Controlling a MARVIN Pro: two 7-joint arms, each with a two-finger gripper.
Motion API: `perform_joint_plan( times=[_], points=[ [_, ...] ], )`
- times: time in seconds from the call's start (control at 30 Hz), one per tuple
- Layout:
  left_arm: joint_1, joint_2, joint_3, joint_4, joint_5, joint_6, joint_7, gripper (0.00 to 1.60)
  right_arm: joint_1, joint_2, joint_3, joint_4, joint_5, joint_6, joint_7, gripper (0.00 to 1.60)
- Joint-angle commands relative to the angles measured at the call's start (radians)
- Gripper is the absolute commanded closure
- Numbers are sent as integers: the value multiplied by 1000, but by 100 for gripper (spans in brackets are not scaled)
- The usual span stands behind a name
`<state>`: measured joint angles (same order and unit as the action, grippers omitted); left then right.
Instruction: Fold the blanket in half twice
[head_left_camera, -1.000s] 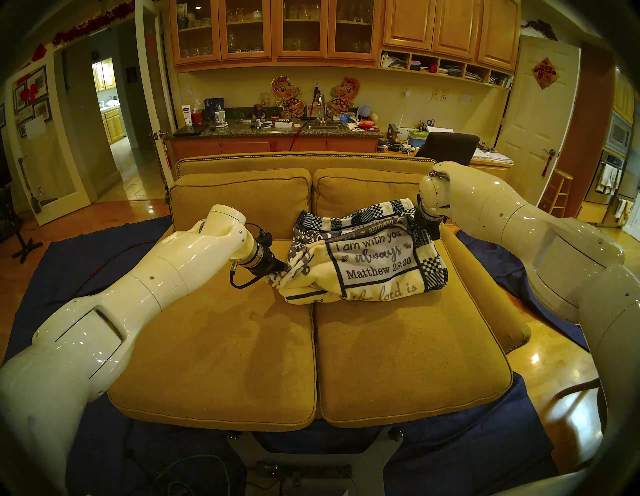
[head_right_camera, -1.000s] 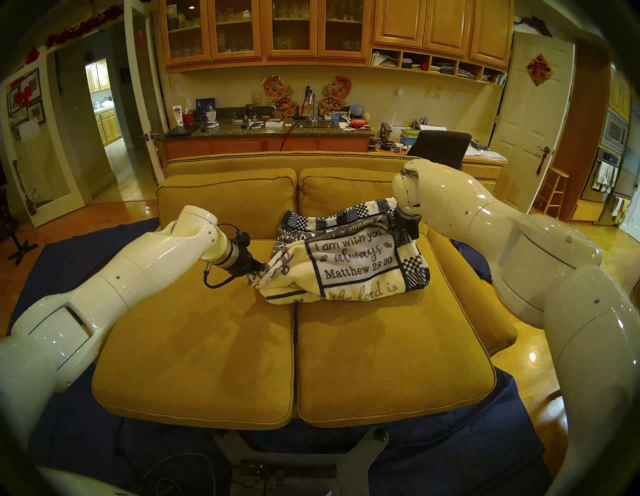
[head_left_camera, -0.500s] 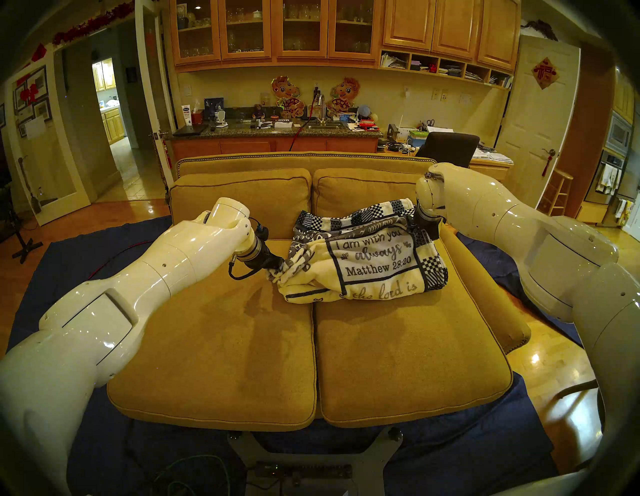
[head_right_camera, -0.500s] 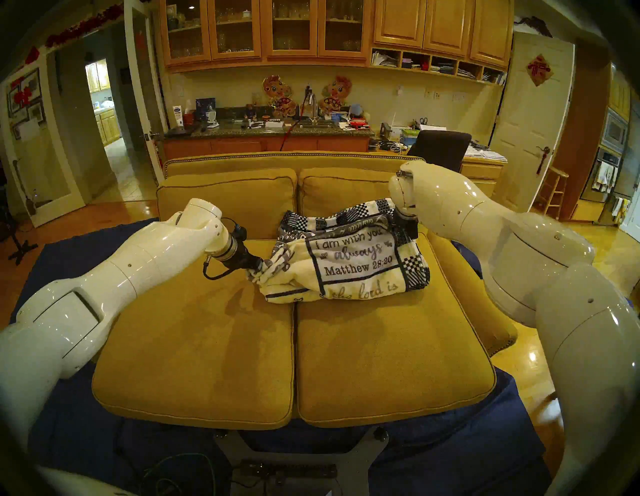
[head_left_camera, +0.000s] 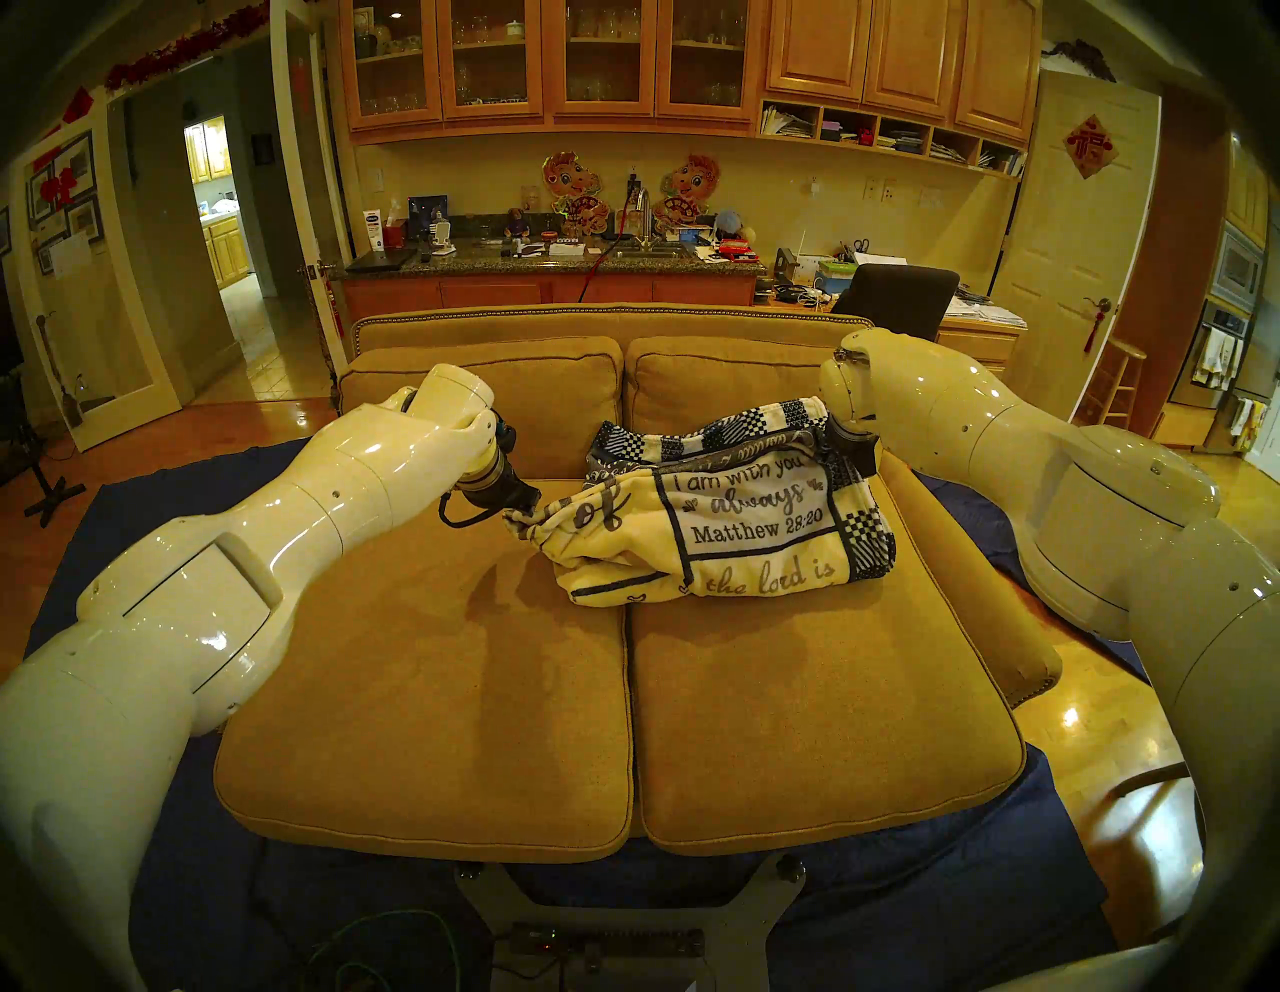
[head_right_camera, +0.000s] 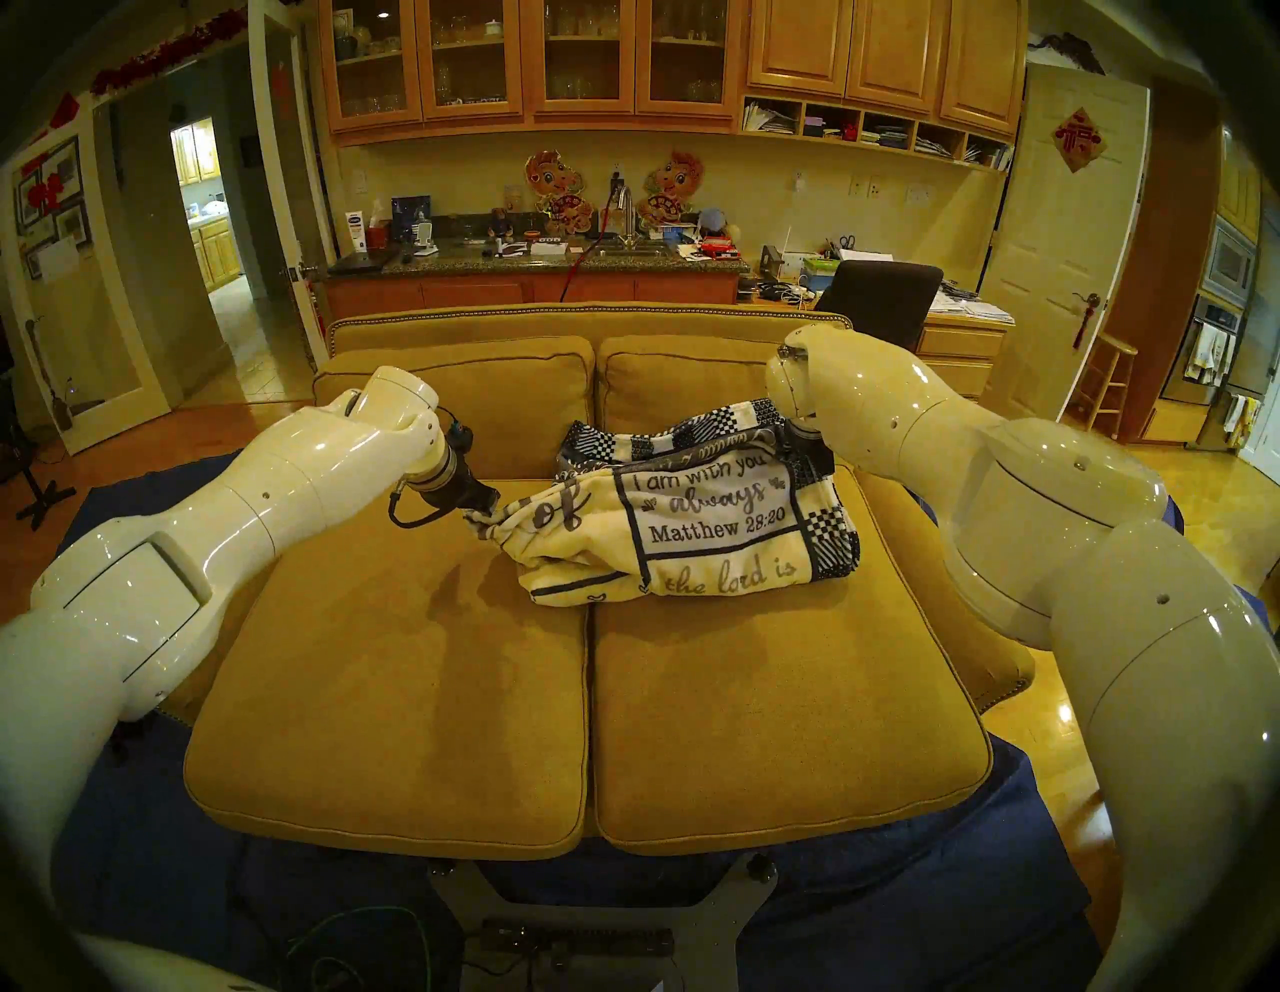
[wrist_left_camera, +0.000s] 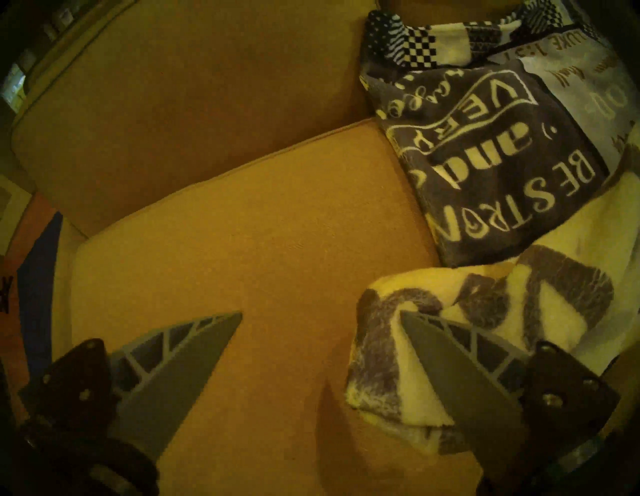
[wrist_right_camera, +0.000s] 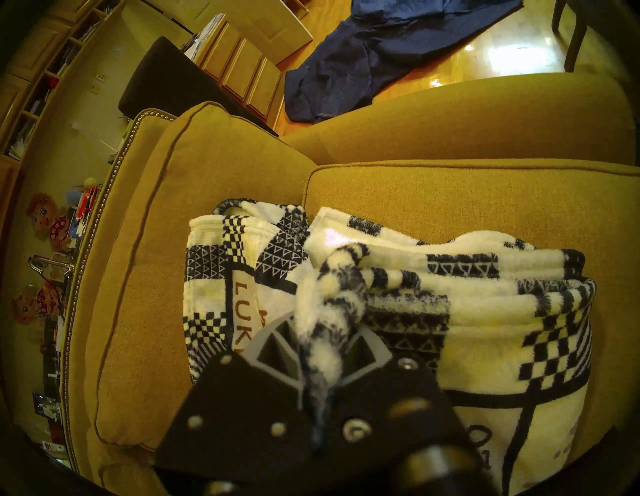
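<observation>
I saw the blanket (head_left_camera: 734, 516) lying bunched on the sofa (head_left_camera: 443, 693), mostly on the seat cushion to my right and against the back cushion, its "I am with you always" panel facing up. The left end effector (wrist_left_camera: 322, 318) stood released, its fingers (wrist_left_camera: 194, 350) spread wide; one finger lay against the blanket's near corner, with part of that corner and bare cushion between the two. In the head view that corner was drawn out toward the left end effector (head_left_camera: 530, 500). The right end effector (wrist_right_camera: 320, 350) was clenched on a gathered tuft of the blanket's (wrist_right_camera: 433, 277) checkered edge at the far right side. A dark blue cloth (wrist_right_camera: 381, 45) lay on the floor beyond the sofa arm.
</observation>
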<state>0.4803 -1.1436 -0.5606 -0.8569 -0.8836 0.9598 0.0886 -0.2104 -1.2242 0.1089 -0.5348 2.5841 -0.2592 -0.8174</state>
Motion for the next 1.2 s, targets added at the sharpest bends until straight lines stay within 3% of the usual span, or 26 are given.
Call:
perform_joint_plan(
  times=[0.0,0.23,0.47,0.53,0.67,0.9,0.93,1.0,1.1,1.13,1.17],
  points=[
    [-113,-48,21,-3,54,-18,0,0,41,-29,-16,43,-30,-5,23,160],
    [-157,-76,77,-36,109,-16,-8,0,45,-66,-46,97,-45,3,37,160],
    [-104,-74,148,-172,123,0,-38,0,47,-111,-86,160,-63,40,43,160],
    [-98,-83,151,-166,119,0,-42,0,45,-114,-87,163,-62,42,43,160],
    [-59,-48,175,-266,105,0,-46,0,42,-124,-101,178,-65,61,43,160],
    [-28,-26,191,-360,96,0,-26,0,33,-135,-118,189,-66,84,40,160],
    [-8,1,200,-425,90,0,-12,0,29,-140,-125,193,-65,96,38,160],
    [-4,-3,203,-411,86,0,-12,0,27,-142,-128,193,-66,100,37,160],
    [17,28,206,-481,75,0,7,0,24,-147,-135,197,-65,114,34,160],
    [21,32,207,-484,73,0,12,0,24,-148,-136,198,-64,118,34,141],
    [21,32,207,-484,73,0,12,0,24,-148,-136,198,-64,118,34,141]
  ],
)
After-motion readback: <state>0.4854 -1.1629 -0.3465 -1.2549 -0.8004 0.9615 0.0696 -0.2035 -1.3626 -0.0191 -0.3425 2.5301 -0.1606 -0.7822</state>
